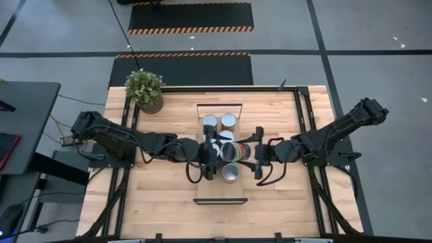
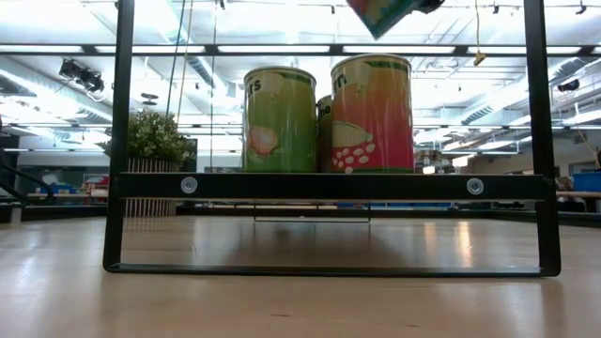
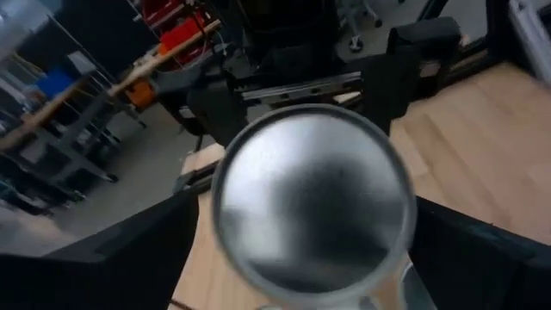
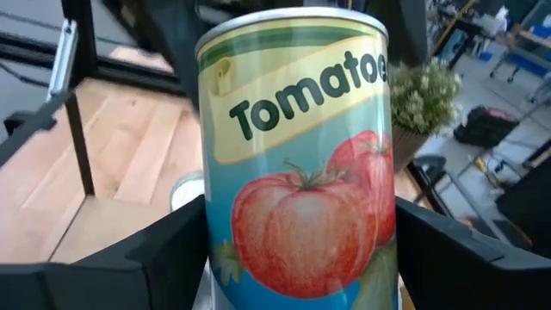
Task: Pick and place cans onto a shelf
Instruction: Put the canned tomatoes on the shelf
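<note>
A tomato can (image 4: 297,164) hangs above the shelf (image 2: 329,185), between my two grippers at the table's middle (image 1: 236,152). My right gripper (image 1: 248,154) is shut on it. My left gripper (image 1: 219,154) is open. Its fingers stand wide on either side of the can's silver round end (image 3: 312,202), apart from it. Only the can's lower corner (image 2: 380,14) shows in the low view. Other cans stand upright on the shelf board: a green one (image 2: 280,118), an orange-red one (image 2: 372,115), and from above a far pair (image 1: 210,121) (image 1: 229,121) and a nearer one (image 1: 231,173). My right gripper pinches the tomato can's side wall (image 4: 225,258) between its two fingers (image 4: 155,250), low on the can as its wrist view shows it. The fingers come about level from the table's right side and lie across the can. The can is lifted clear above the shelf and tilted.
A potted green plant (image 1: 145,90) stands at the table's far left corner. Black frame rails (image 1: 305,121) run along the table beside each arm. The shelf's black end frame (image 2: 117,141) rises at the near side. Bare wood lies near the front edge (image 1: 223,219).
</note>
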